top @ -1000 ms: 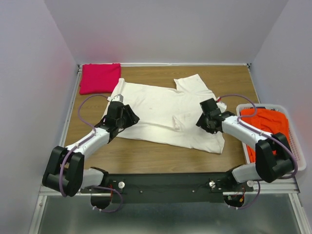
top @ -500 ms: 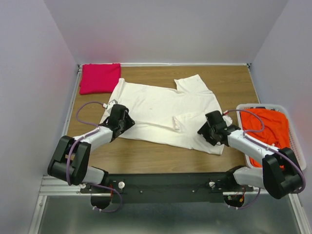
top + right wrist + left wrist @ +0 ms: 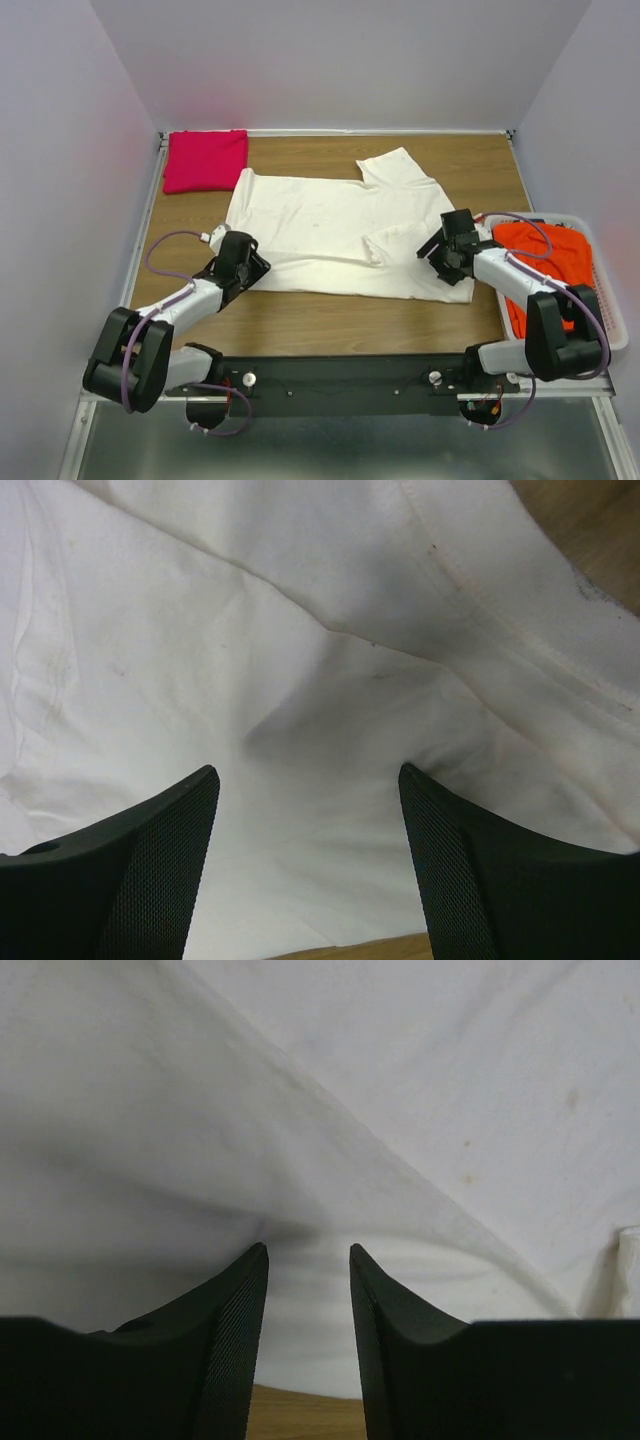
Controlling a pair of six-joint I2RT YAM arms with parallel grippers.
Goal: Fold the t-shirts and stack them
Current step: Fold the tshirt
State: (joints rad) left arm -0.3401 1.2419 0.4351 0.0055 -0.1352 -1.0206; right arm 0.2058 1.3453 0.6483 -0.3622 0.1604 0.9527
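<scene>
A cream-white t-shirt lies spread over the middle of the table, with one sleeve pointing to the far side. My left gripper rests low at the shirt's near-left corner. Its jaws stand apart, with flat cloth and the hem showing between them. My right gripper sits over the near-right corner with its jaws wide open above the cloth. A magenta t-shirt lies folded at the far left corner. An orange-red t-shirt is bunched in the basket.
A white plastic laundry basket stands at the table's right edge, close beside my right arm. Bare wood shows along the near edge and at the far right. Walls close in the table on three sides.
Both grippers have moved toward the near edge, and the shirt's near hem now lies straighter and flatter. The right jaws have opened wider and shifted right; the left jaws have narrowed slightly.
</scene>
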